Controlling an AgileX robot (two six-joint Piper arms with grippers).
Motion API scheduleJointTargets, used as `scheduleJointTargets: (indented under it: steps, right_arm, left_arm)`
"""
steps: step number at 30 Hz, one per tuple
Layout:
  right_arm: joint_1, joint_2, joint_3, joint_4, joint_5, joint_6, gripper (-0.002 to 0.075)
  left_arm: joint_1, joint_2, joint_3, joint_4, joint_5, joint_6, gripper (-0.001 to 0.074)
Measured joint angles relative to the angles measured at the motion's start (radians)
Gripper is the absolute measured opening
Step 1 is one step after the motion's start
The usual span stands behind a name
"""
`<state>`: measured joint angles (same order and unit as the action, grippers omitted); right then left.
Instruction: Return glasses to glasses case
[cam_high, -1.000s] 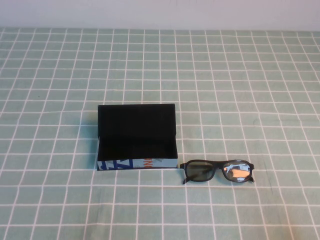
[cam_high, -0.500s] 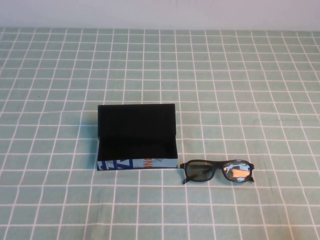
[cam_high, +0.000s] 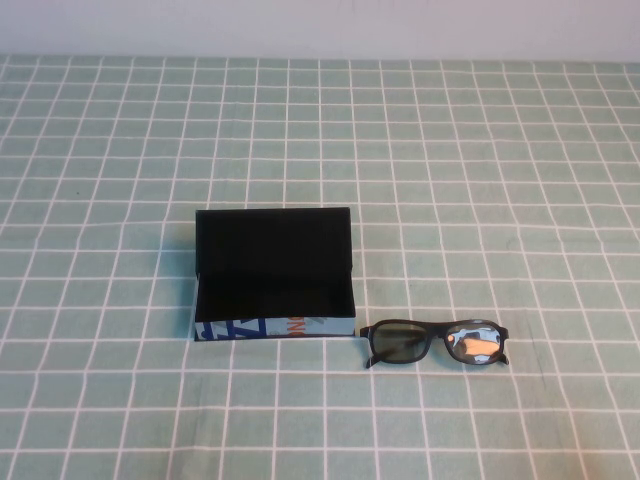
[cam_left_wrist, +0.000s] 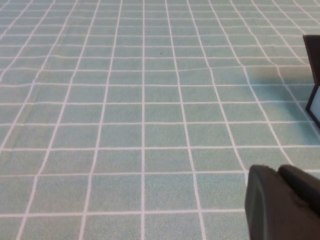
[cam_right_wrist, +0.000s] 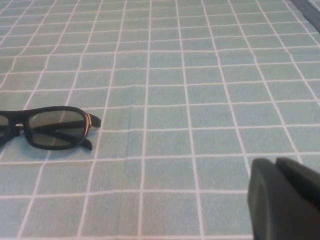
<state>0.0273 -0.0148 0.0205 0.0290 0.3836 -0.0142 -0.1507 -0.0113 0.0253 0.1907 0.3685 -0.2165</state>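
Observation:
The glasses case (cam_high: 275, 328) stands open near the table's middle, its flat black lid (cam_high: 273, 240) raised at the back and its printed light-blue side facing me; its black inside holds nothing. The black glasses (cam_high: 435, 343) lie on the cloth just right of the case, almost touching its front corner, and also show in the right wrist view (cam_right_wrist: 50, 127). My left gripper (cam_left_wrist: 278, 171) is shut and empty, low over the cloth left of the case, whose edge (cam_left_wrist: 314, 60) shows in that view. My right gripper (cam_right_wrist: 275, 162) is shut and empty, right of the glasses. Neither arm shows in the high view.
A green cloth with a white grid (cam_high: 480, 180) covers the whole table. A pale wall (cam_high: 320, 25) runs along the far edge. Nothing else stands on the cloth.

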Motion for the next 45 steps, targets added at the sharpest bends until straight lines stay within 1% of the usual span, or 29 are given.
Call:
scheduleJointTargets:
  steps: [3, 6, 10, 15, 18, 20, 24, 31, 35, 39, 42, 45]
  right_arm:
    - [0.0, 0.0, 0.0, -0.001, -0.007, 0.0, -0.0011]
    - [0.0, 0.0, 0.006, -0.001, -0.055, 0.0, -0.0011]
    - [0.0, 0.0, 0.007, -0.001, -0.209, 0.0, -0.0011]
    - [0.0, 0.0, 0.007, -0.001, -0.505, 0.0, -0.0011]
    - [0.0, 0.0, 0.007, -0.001, -0.652, 0.0, -0.0011]
    - [0.0, 0.0, 0.007, -0.001, -0.713, 0.0, -0.0011]
    - [0.0, 0.0, 0.007, -0.001, -0.762, 0.0, -0.0011]
    - [0.0, 0.0, 0.007, -0.001, -0.845, 0.0, -0.0011]
    - [0.0, 0.0, 0.007, -0.001, -0.988, 0.0, -0.0011]
    - [0.0, 0.0, 0.007, -0.002, -1.121, 0.062, -0.0011]
    - [0.0, 0.0, -0.029, -0.014, -1.138, 0.115, -0.0011]
    - [0.0, 0.0, -0.103, -0.041, -1.144, 0.173, -0.0011]
  left_arm:
    - [0.0, 0.0, 0.0, 0.002, 0.0, 0.0, 0.0001]
    - [0.0, 0.0, 0.0, 0.007, -0.005, 0.001, 0.0001]
    - [0.0, 0.0, 0.0, 0.01, -0.06, 0.002, 0.0001]
    - [0.0, 0.0, 0.0, 0.011, -0.212, 0.002, 0.0001]
    - [0.0, 0.0, 0.0, 0.012, -0.357, -0.019, 0.0001]
    - [0.0, 0.0, 0.0, 0.015, -0.44, -0.029, 0.0001]
    - [0.0, 0.0, 0.0, 0.019, -0.504, -0.025, 0.0001]
    - [0.0, 0.0, 0.0, 0.019, -0.517, -0.009, 0.0001]
    - [0.0, 0.0, 0.0, 0.019, -0.559, -0.013, 0.0001]
    - [0.0, 0.0, 0.0, 0.019, -0.719, -0.13, 0.0001]
    - [0.0, 0.0, 0.0, 0.016, -0.897, -0.194, 0.0001]
    - [0.0, -0.002, -0.002, 0.012, -1.027, -0.215, 0.0001]
